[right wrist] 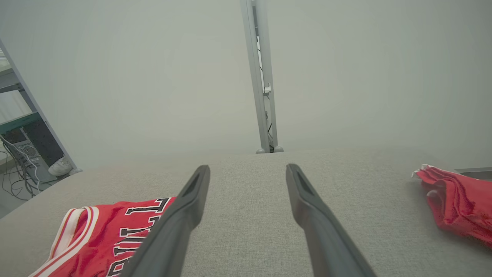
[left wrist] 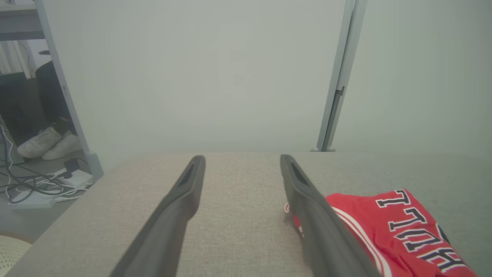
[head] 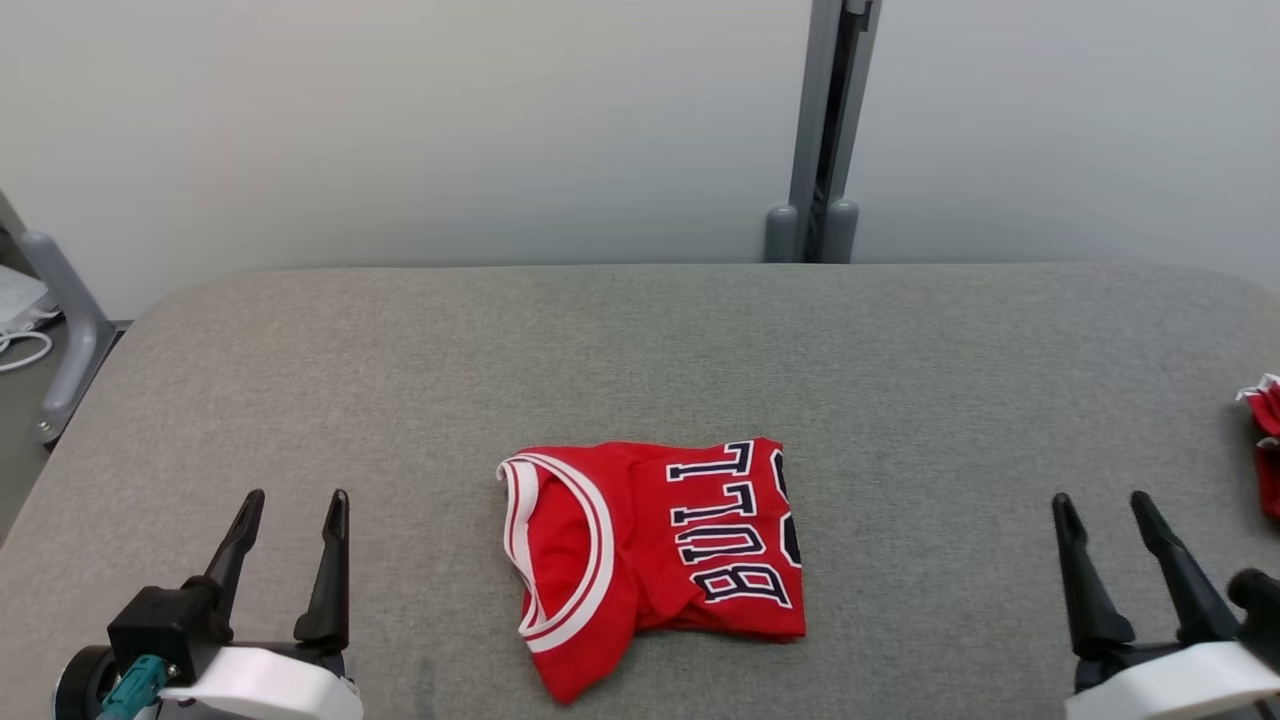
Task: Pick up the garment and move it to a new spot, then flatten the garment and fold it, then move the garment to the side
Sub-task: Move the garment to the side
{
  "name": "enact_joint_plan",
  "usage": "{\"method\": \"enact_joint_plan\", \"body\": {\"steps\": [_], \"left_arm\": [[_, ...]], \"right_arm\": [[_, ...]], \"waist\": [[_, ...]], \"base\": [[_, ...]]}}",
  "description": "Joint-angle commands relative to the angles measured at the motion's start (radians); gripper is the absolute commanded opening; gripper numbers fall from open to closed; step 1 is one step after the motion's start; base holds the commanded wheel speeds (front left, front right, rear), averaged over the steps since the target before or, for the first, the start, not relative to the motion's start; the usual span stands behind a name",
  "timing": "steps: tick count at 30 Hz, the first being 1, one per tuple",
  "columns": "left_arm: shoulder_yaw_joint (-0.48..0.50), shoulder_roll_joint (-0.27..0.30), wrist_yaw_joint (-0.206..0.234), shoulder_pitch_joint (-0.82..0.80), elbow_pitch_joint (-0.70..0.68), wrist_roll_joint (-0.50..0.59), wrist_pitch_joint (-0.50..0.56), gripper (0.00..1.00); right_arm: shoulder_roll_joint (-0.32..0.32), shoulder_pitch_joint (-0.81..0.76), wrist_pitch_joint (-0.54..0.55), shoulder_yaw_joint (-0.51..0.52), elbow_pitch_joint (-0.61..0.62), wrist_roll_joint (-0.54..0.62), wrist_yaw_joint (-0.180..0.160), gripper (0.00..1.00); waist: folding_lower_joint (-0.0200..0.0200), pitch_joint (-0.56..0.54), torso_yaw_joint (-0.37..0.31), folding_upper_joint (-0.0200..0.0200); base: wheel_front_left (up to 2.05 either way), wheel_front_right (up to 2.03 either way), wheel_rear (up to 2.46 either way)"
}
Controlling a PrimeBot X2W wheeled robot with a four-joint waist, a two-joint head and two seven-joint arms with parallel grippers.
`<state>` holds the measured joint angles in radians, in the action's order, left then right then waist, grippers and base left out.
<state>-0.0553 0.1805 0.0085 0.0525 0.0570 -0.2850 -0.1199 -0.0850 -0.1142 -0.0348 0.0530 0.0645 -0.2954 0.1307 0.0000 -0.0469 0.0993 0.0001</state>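
Left wrist: two shoes (left wrist: pixel 38 142) | right wrist: second garment (right wrist: pixel 457 200) | garments: two, jersey (head: pixel 640 540) centre | left gripper (head: pixel 297 497), right gripper (head: pixel 1100 498): both spread

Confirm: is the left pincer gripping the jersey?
No, the left pincer stands open, apart from the jersey, which lies on the table.

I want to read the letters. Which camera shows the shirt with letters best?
The head view: the whole shirt shows from above, letters and collar plain. The left wrist view has a finger hiding part of its collar. The right wrist view cuts it off at the bottom edge.
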Motion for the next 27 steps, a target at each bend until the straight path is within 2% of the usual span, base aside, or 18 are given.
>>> {"method": "enact_joint_plan", "body": {"steps": [1, 5, 6, 8, 16, 23, 24, 25, 26, 27], "left_arm": [[0.002, 0.008, 0.000, -0.016, -0.004, -0.006, -0.006, 1.00], [-0.002, 0.008, -0.001, -0.045, -0.006, -0.003, -0.016, 1.00], [-0.007, 0.006, -0.005, -0.065, -0.005, -0.007, -0.021, 1.00], [-0.005, 0.006, -0.007, -0.078, -0.004, -0.009, -0.026, 1.00], [-0.021, -0.020, -0.019, -0.163, 0.021, -0.023, -0.074, 1.00], [-0.027, -0.027, -0.024, -0.195, 0.057, -0.026, -0.102, 1.00], [-0.025, -0.027, -0.023, -0.197, 0.062, -0.026, -0.105, 1.00], [-0.024, -0.028, -0.022, -0.198, 0.066, -0.028, -0.108, 1.00], [-0.025, -0.029, -0.023, -0.201, 0.070, -0.029, -0.110, 1.00], [-0.026, -0.030, -0.024, -0.205, 0.075, -0.030, -0.111, 1.00]], "right_arm": [[-0.010, 0.023, -0.006, -0.014, -0.017, -0.008, 0.000, 1.00], [-0.016, 0.071, -0.017, -0.095, -0.103, -0.038, 0.000, 1.00], [-0.022, 0.099, -0.020, -0.139, -0.163, -0.052, 0.000, 1.00], [-0.023, 0.120, -0.022, -0.162, -0.193, -0.058, 0.000, 1.00], [-0.043, 0.274, -0.037, -0.269, -0.480, -0.103, 0.000, 1.00], [-0.044, 0.392, -0.042, -0.345, -0.679, -0.158, 0.000, 1.00], [-0.044, 0.406, -0.027, -0.359, -0.707, -0.167, 0.000, 0.92], [-0.047, 0.420, -0.015, -0.370, -0.732, -0.176, 0.000, 0.48], [-0.045, 0.434, -0.009, -0.380, -0.753, -0.191, 0.000, 0.20], [-0.042, 0.444, 0.002, -0.390, -0.773, -0.206, 0.000, 0.00]], "waist": [[0.0000, 0.007, 0.011, -0.0001], [0.0000, 0.030, 0.056, -0.0001], [0.0000, 0.046, 0.086, -0.0001], [0.0000, 0.057, 0.098, -0.0001], [0.0000, 0.142, 0.206, -0.0001], [0.0000, 0.180, 0.242, -0.0001], [0.0000, 0.184, 0.241, -0.0001], [0.0000, 0.188, 0.239, -0.0001], [0.0000, 0.191, 0.237, -0.0001], [0.0000, 0.193, 0.234, -0.0001]], "base": [[0.00, 0.00, 0.00], [0.00, 0.00, 0.00], [0.00, 0.00, 0.00], [0.00, 0.00, 0.00], [0.00, 0.00, 0.00], [0.00, 0.00, 0.00], [0.00, 0.00, 0.00], [0.00, 0.00, 0.00], [0.00, 0.00, 0.00], [0.00, 0.00, 0.00]]}}
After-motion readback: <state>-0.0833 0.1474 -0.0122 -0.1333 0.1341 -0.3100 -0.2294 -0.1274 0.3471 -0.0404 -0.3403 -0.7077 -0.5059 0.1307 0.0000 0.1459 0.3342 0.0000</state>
